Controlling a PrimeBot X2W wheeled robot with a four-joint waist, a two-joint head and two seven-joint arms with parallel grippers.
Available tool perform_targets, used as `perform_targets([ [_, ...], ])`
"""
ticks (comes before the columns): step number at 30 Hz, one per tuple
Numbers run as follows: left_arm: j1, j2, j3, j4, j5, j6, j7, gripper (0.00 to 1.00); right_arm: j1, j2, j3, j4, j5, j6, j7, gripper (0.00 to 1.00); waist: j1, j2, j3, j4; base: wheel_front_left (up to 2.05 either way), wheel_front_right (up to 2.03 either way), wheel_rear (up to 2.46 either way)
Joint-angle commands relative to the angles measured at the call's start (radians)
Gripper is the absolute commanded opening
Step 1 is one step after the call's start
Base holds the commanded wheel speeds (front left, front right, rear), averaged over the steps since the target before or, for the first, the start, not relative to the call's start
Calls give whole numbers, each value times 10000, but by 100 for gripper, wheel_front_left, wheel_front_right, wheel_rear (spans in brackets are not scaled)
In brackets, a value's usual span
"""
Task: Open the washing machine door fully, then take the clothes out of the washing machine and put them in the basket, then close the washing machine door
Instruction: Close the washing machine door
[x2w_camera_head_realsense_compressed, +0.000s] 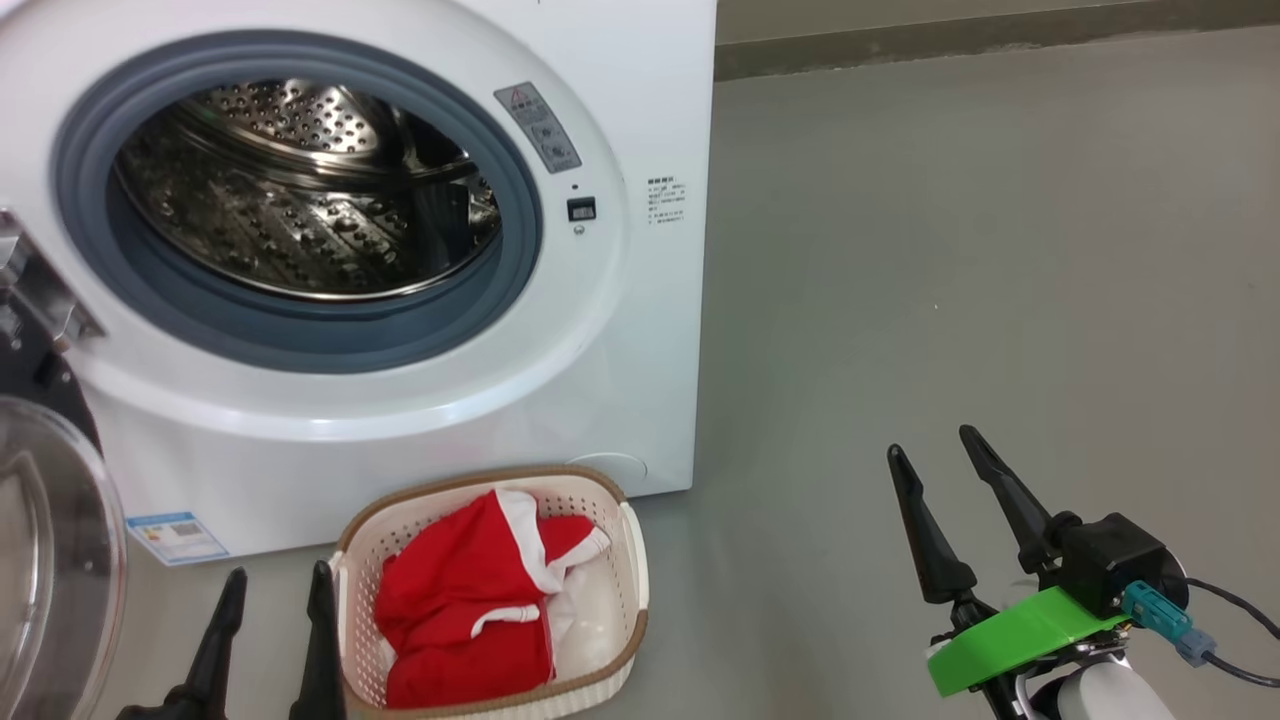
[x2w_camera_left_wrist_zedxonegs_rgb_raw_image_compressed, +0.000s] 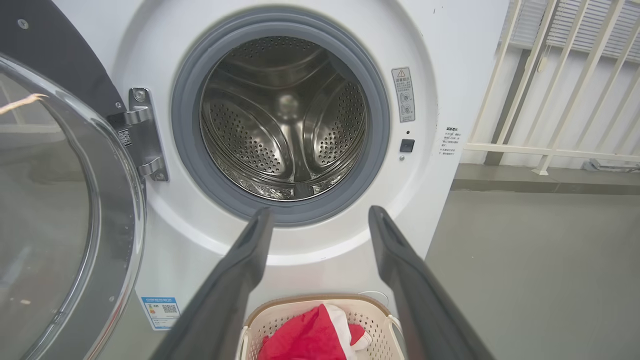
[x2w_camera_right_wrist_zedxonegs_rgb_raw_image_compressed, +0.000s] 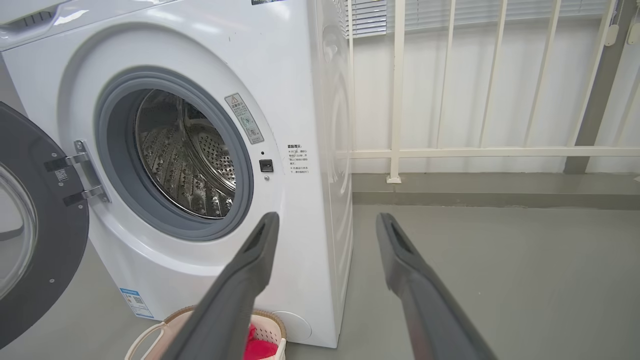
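Red clothes (x2w_camera_head_realsense_compressed: 460, 600), one heap with white trim, lie in the single cream basket (x2w_camera_head_realsense_compressed: 450, 487) on the floor just before one white washing machine (x2w_camera_head_realsense_compressed: 640, 120). Washing machine door (x2w_camera_head_realsense_compressed: 50, 560) hangs open at left. Three labels: blue label (x2w_camera_head_realsense_compressed: 177, 537), grey warning sticker (x2w_camera_head_realsense_compressed: 538, 127), black print (x2w_camera_head_realsense_compressed: 665, 202); none is legible. Left gripper (x2w_camera_head_realsense_compressed: 280, 570) and right gripper (x2w_camera_head_realsense_compressed: 930, 442) are both released, holding nothing.

Home laundry corner: white washing machine (x2w_camera_head_realsense_compressed: 640, 330), bare grey floor (x2w_camera_head_realsense_compressed: 950, 250), white railing (x2w_camera_right_wrist_zedxonegs_rgb_raw_image_compressed: 398, 100) behind.
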Motion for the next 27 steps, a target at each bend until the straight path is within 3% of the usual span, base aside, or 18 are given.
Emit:
perform_targets([
  [1,-112,91,397,-310,-30,-49,-120,100,-132,11,254,-200,-7,75,-63,100,0,0,-39,17,-123,123,0],
  [18,-80,91,428,-333,90,248,-120,100,-119,61,330,-100,5,75,-63,100,0,0,-224,176,-34,34,0],
  [27,-4,91,464,-521,-54,392,-120,100,10,78,558,-26,78,75,-63,100,0,0,-346,958,0,0,0],
])
